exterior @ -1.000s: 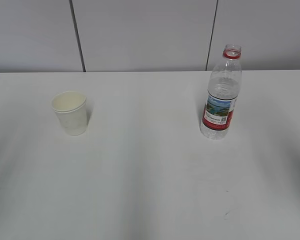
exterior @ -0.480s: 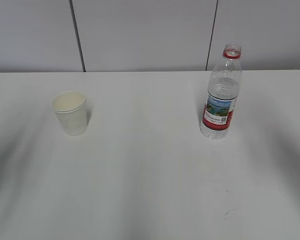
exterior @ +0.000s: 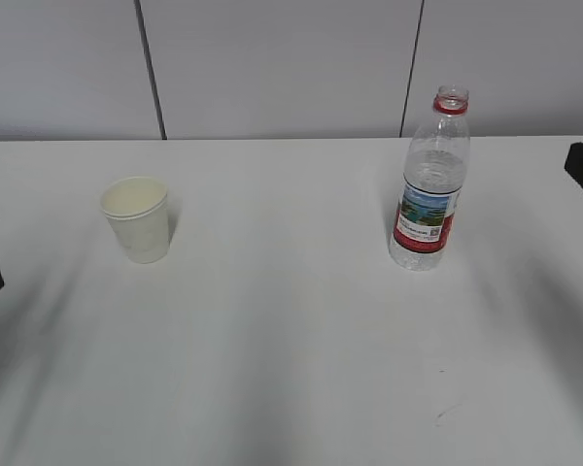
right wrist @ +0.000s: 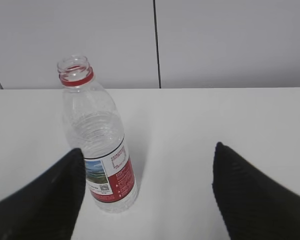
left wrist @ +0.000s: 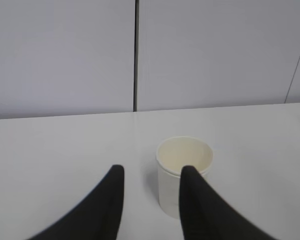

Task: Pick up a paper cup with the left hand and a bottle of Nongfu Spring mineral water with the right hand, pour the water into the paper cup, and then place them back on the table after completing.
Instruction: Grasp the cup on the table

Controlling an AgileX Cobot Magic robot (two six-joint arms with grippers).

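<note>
Two grippers approach empty: left hand (left wrist: pixel 150 175) part-open, paper cup (left wrist: pixel 184 175) ahead, slightly right of its gap; right hand (right wrist: pixel 147 175) wide, bottle (right wrist: pixel 97 140) beside its left finger. Each should centre before closing on the table (exterior: pixel 291 340).
</note>
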